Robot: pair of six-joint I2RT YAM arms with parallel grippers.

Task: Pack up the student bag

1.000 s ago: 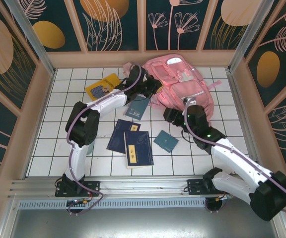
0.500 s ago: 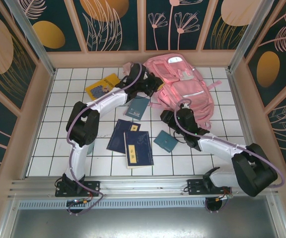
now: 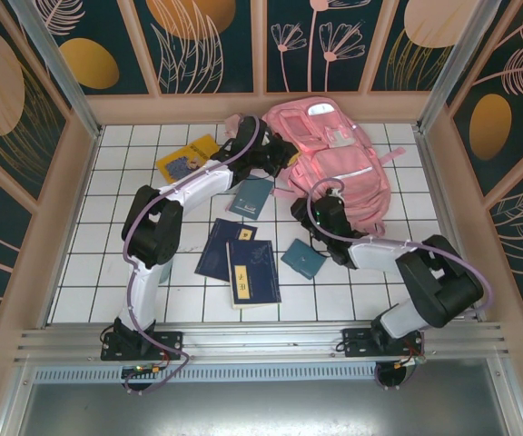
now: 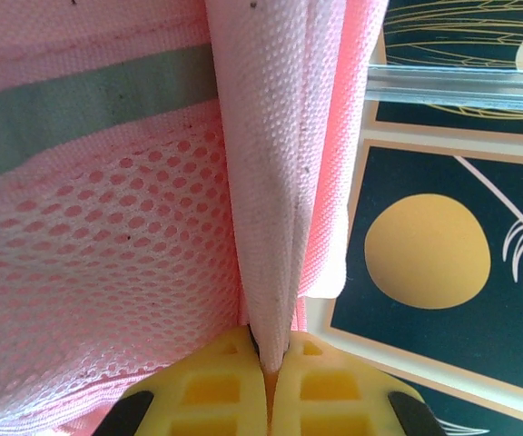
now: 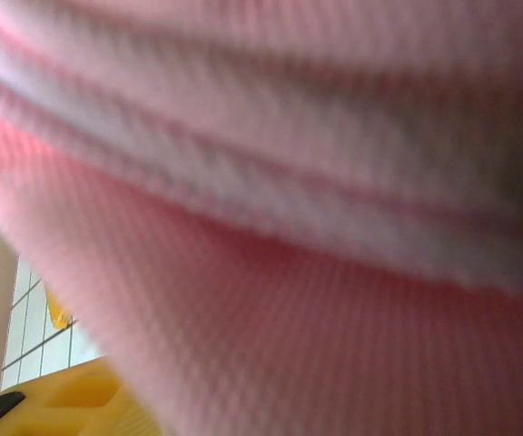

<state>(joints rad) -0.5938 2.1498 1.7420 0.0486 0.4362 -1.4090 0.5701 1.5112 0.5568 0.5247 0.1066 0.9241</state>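
Top external view: looks steeply down from above and behind the arm bases onto the whole tiled table (image 3: pixel 89 272) and the student bag (image 3: pixel 334 154). Left wrist view: faces past the left gripper (image 4: pixel 269 363), close against the bag's mesh, with a patterned wall panel (image 4: pixel 425 254) beyond. Right wrist view: so near the same pink fabric that it blurs.

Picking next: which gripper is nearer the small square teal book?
Right. The right gripper sits just beyond the book, at the student bag; the left gripper pinches the bag farther back.

White tiled floor (image 3: pixel 89 245), dark floral walls (image 3: pixel 334 54)
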